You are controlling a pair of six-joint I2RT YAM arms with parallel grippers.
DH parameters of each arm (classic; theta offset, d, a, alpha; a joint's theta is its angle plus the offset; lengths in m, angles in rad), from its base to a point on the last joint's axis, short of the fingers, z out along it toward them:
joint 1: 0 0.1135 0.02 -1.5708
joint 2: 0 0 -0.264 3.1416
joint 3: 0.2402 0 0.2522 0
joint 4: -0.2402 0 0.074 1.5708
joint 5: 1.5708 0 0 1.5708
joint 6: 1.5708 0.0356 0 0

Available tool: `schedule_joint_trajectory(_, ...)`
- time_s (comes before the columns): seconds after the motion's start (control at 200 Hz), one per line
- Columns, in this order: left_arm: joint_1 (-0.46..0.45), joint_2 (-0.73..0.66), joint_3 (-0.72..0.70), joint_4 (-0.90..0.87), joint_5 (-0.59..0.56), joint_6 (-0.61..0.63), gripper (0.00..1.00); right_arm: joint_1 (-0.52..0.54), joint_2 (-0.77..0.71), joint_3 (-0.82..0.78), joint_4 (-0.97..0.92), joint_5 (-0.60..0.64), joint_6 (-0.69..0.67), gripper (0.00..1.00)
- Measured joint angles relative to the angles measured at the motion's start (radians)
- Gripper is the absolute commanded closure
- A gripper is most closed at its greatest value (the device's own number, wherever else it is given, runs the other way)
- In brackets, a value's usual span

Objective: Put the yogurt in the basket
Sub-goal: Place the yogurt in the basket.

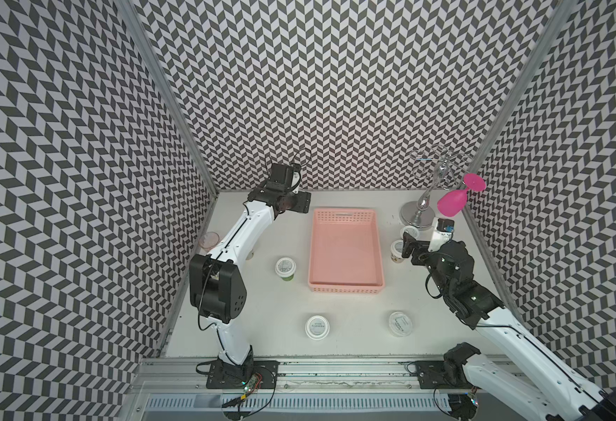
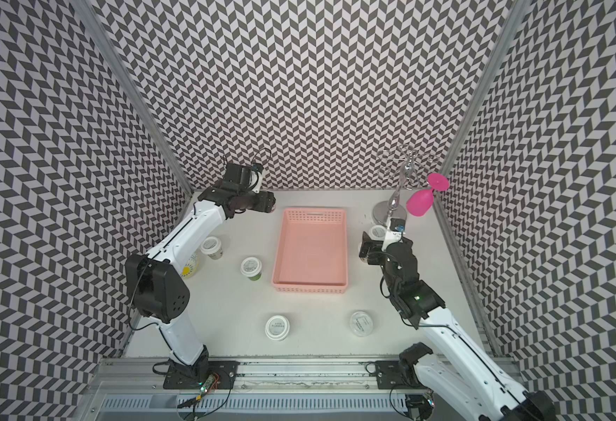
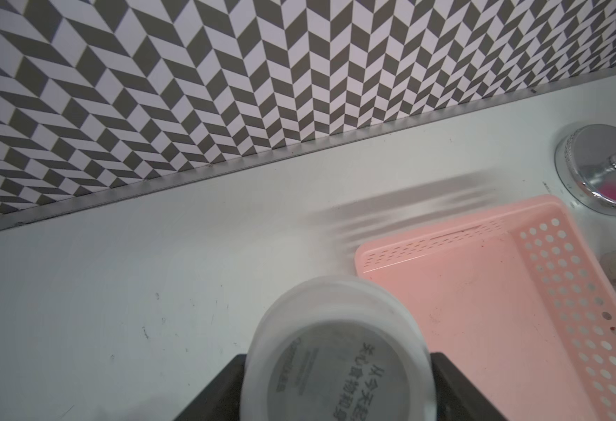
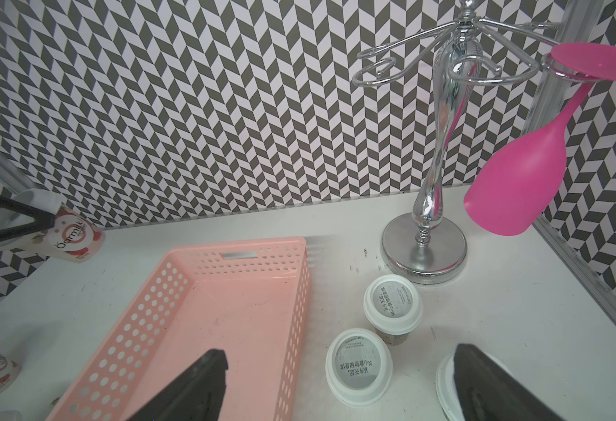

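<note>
Three walls (image 1: 335, 91) covered in a black-and-white chevron pattern enclose a white table (image 1: 353, 328). Bare metal posts (image 1: 167, 91) run up the two back corners, and a metal rail (image 1: 335, 370) edges the table's near side. The light is even, with soft shadows.

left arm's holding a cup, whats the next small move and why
Probably shift the left gripper sideways until its yogurt cup hangs over the basket floor. The cup is clamped between the jaws but sits just outside the basket's far corner, above bare table, and the basket holds nothing yet.
</note>
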Motion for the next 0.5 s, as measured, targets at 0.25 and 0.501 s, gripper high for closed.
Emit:
schedule_joint_trajectory(0.25,-0.088,0.084,0.06,-0.025,0.005,0.0,0.23,0.0,0.006,0.0,0.0,0.0,0.0,0.0)
schedule_joint_trajectory(0.501,-0.15,0.171,0.12,-0.034,0.007,0.0,0.23,0.0,0.007,0.0,0.0,0.0,0.0,0.01)
